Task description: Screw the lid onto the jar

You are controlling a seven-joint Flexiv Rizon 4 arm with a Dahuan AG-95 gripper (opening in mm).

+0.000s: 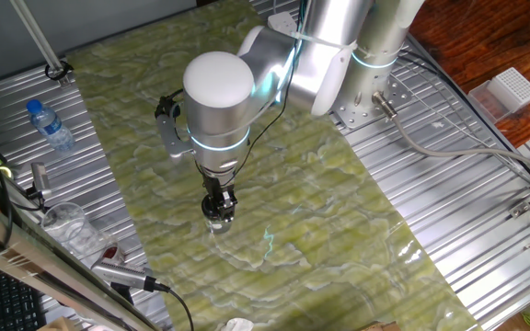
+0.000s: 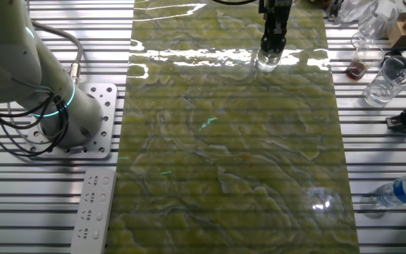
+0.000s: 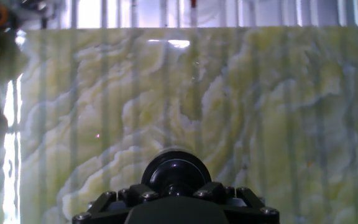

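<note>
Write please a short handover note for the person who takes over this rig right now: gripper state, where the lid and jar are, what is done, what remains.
Gripper: pointing straight down at mid-mat, closed on the lid.
Lid: black, sitting on top of the jar.
Jar: clear glass, upright on the green mat, directly under the gripper.
Done: lid placed on the jar mouth.
Left: whether it is fully tight cannot be seen; finish turning, release, lift away.

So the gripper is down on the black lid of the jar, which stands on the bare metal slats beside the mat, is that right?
Not quite: the jar stands on the green marbled mat, not on the slats, as the other fixed view shows. The gripper is indeed down on the black lid.
</note>
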